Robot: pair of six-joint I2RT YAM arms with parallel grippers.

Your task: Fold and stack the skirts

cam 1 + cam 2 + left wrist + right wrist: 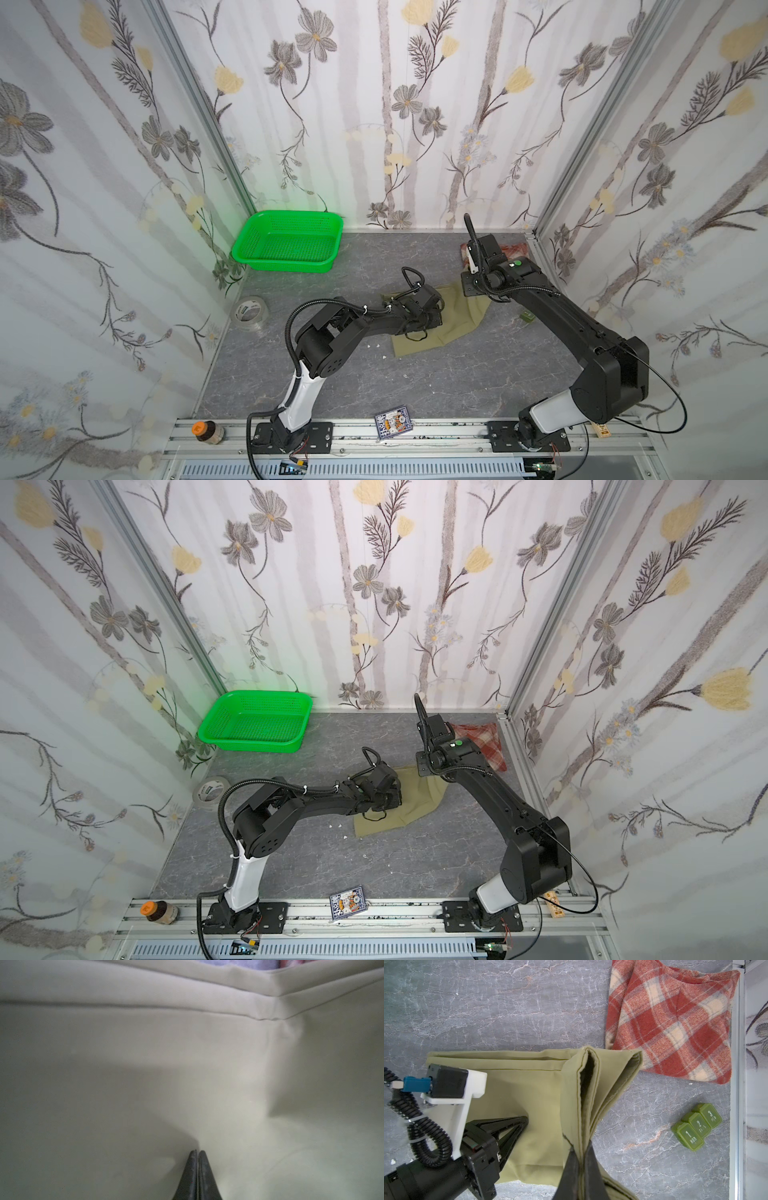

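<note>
Right gripper [581, 1146] pinches a folded edge of the khaki skirt [529, 1088]; left gripper [198, 1152], jaws together and empty, rests its tips on the cloth alongside.

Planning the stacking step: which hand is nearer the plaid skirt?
Right. The right hand pinches the khaki skirt's raised fold, with the plaid skirt just beyond it. The left hand rests on the khaki skirt, farther away.

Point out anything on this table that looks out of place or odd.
There is stray clutter unrelated to folding: a green pill organizer near the khaki skirt, a tape roll at the left, white scraps on the tabletop, and a card pack and small bottle sitting on the front rail. Nothing looks spilled or damaged.
</note>
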